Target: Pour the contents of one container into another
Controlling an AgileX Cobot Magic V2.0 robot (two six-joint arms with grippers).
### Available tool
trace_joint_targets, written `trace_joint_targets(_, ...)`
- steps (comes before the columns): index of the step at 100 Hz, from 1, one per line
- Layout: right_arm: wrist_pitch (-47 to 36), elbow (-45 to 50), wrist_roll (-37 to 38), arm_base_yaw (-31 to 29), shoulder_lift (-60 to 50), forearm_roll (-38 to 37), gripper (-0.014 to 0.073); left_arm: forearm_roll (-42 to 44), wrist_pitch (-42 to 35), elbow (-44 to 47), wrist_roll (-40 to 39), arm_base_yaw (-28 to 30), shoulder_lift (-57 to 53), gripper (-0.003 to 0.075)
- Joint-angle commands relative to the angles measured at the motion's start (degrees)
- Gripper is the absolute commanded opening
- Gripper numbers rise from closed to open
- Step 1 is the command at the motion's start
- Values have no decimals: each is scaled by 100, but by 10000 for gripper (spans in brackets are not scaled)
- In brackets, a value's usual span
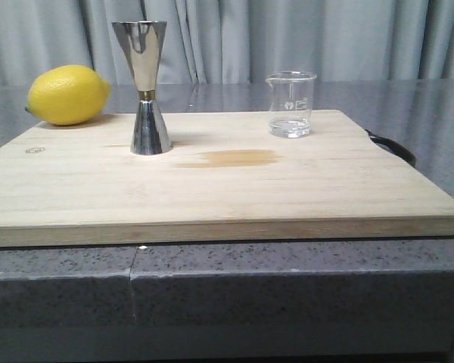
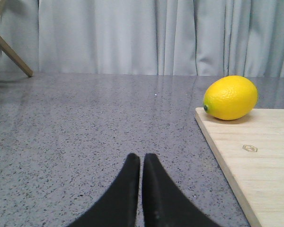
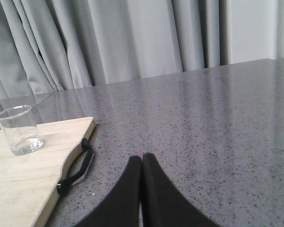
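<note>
A small clear glass beaker (image 1: 290, 103) with white marks stands upright at the back right of the wooden cutting board (image 1: 212, 189); a little clear liquid lies in its bottom. The beaker (image 3: 20, 130) also shows in the right wrist view. The tall steel hourglass jigger (image 1: 145, 87) stands upright at the board's back left. Neither gripper shows in the front view. My left gripper (image 2: 142, 161) is shut and empty over the grey counter, left of the board. My right gripper (image 3: 142, 161) is shut and empty over the counter, right of the board.
A yellow lemon (image 1: 66, 94) rests on the board's far left corner; the lemon (image 2: 230, 97) also appears in the left wrist view. A black strap handle (image 3: 75, 168) hangs off the board's right edge. A damp stain (image 1: 231, 158) marks the board's middle. Grey curtains hang behind.
</note>
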Motion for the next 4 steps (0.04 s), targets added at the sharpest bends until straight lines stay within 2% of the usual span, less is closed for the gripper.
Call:
trace_joint_targets(1,-484,123,-64,-30,-115,-12,-71,-23,-503,203,-39,4,-142,-19)
trace_joint_targets(4,-484,123,-64,-30,-115,-12,-71,-23,-503,203,-39,4,-142,-19)
